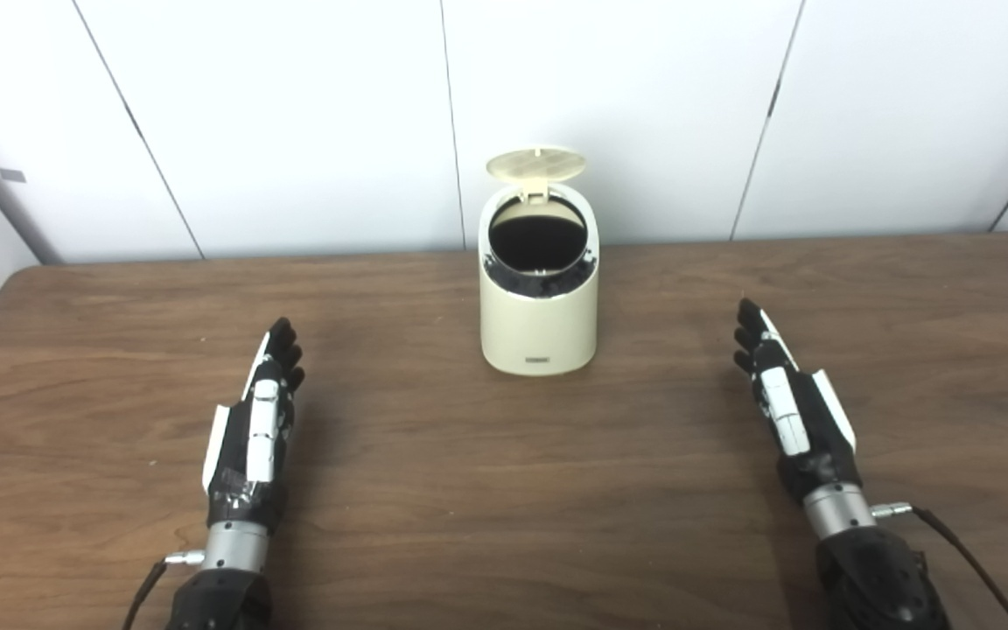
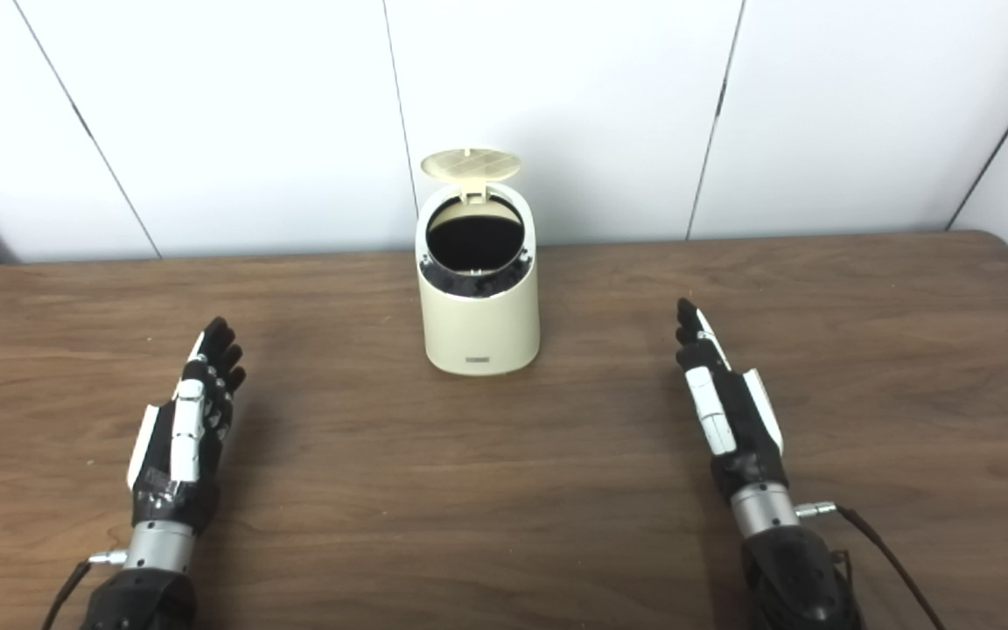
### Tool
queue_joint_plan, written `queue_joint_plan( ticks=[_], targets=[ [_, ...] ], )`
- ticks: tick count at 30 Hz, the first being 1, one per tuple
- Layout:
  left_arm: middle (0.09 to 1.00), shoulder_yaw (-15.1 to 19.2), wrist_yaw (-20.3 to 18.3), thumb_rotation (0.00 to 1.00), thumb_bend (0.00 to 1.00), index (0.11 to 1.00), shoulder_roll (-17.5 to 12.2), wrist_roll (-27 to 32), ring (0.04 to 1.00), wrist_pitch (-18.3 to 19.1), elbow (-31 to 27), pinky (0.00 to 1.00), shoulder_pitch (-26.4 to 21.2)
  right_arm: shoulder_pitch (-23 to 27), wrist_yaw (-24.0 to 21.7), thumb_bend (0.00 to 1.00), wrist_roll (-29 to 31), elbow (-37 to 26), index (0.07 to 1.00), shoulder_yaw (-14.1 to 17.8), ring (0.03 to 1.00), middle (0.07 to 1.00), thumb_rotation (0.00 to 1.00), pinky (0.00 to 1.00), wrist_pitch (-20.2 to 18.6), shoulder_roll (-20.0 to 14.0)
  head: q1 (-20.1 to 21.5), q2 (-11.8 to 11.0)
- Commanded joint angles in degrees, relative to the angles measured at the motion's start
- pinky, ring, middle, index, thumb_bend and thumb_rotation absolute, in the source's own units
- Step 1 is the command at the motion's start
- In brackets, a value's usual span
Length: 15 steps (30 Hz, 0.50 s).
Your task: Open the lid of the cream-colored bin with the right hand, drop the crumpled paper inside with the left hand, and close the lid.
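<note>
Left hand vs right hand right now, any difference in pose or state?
Few. The left hand lies left of the bin, fingers angled slightly rightward; the right hand lies right of it, fingers angled slightly leftward. Shared: both are open, fingers extended, holding nothing, clear of the bin, whose lid stands open. No paper is visible.

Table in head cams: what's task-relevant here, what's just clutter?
Task things:
- cream-colored bin, centre of the table
- its lid, standing open at the back
- left hand, empty, fingers extended
- right hand, empty, fingers extended
- crumpled paper: not visible anywhere; the bin's inside is too dark to tell

Not part of the job:
- wooden table
- white wall panels
</note>
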<state>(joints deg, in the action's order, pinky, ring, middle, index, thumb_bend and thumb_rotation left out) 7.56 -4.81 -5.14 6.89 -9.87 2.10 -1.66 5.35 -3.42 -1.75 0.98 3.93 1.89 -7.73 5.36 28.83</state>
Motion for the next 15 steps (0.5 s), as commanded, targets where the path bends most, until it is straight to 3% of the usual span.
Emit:
queue_joint_plan(
  ticks=[1,15],
  targets=[
    [1.000,-0.49,0.29,1.00,0.38,1.000,0.45,-0.44,1.000,-1.81,4.51,1.00,1.82,3.65,-0.28,0.68,0.09,-1.78,0.965,-0.10,0.989,0.984,1.00,0.99,0.33,-1.17,-0.13,-0.70],
    [1.000,-0.88,0.63,0.95,0.38,1.000,1.49,-0.54,1.000,-3.10,5.67,1.00,2.93,11.94,-0.48,0.69,-0.47,-1.63,0.939,-1.25,0.985,0.959,1.00,1.00,-1.52,-2.46,-0.49,-3.75]
  ],
)
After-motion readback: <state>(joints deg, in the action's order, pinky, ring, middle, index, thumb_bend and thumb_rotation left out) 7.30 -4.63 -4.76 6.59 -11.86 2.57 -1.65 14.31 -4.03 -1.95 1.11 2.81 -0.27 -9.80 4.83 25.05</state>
